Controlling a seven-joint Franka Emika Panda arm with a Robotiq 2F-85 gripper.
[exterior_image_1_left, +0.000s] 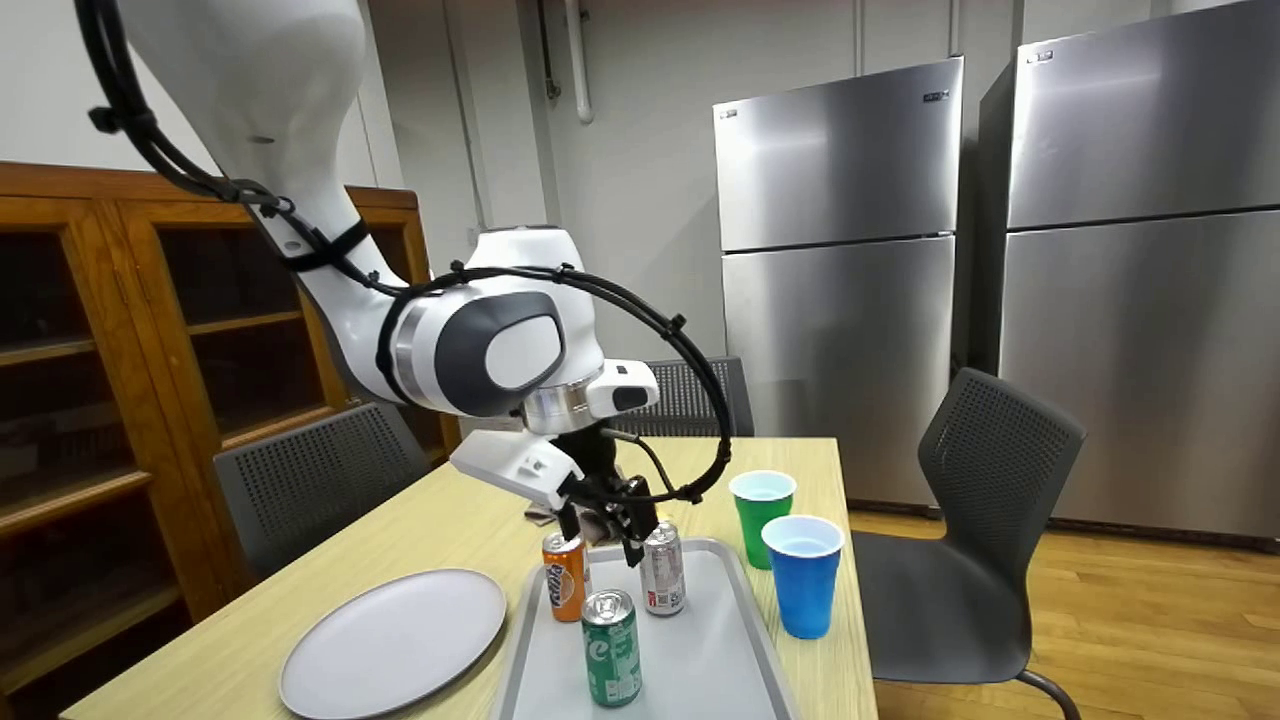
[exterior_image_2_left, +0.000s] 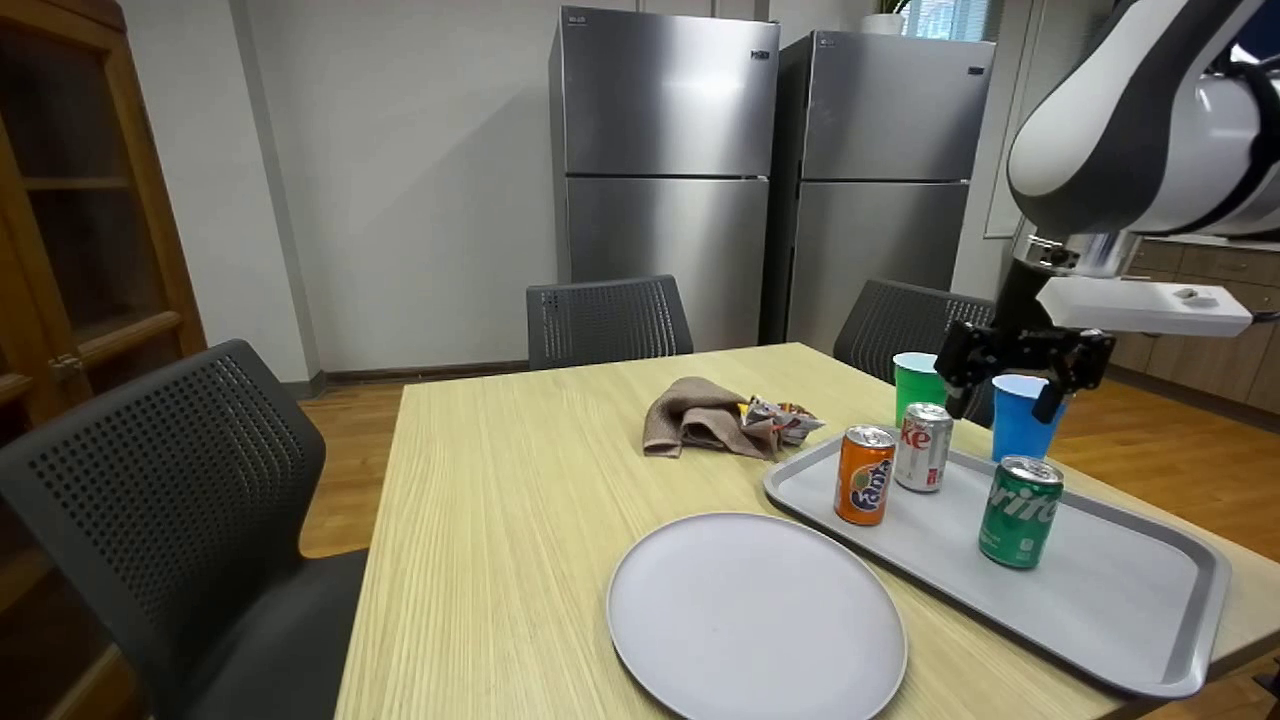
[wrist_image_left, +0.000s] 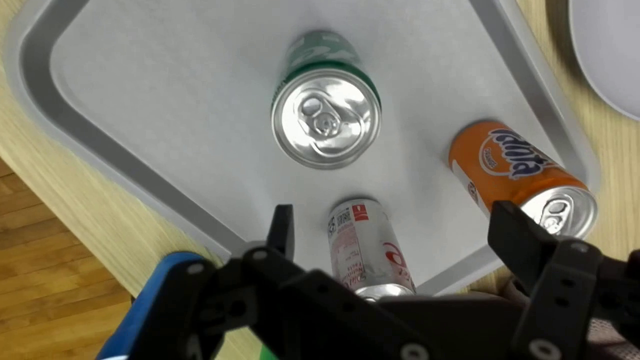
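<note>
Plate (exterior_image_2_left: 757, 615), tray (exterior_image_2_left: 1120, 585) of cans (exterior_image_2_left: 1018, 515) on pale table (exterior_image_2_left: 520, 520); refrigerators (exterior_image_2_left: 665, 260) behind.

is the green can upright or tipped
Upright: in both exterior views the green can stands on the tray, silver lid facing up.

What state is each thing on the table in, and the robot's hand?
Hand: open, holding nothing
Fanta can: upright, looks unopened
Silver can: upright, unclear if opened
Green can: upright, looks unopened
Green cup: upright
Blue cup: upright
Tray: flat, bearing three cans
Plate: flat
Cloth: crumpled
Packet: wrinkled
</note>
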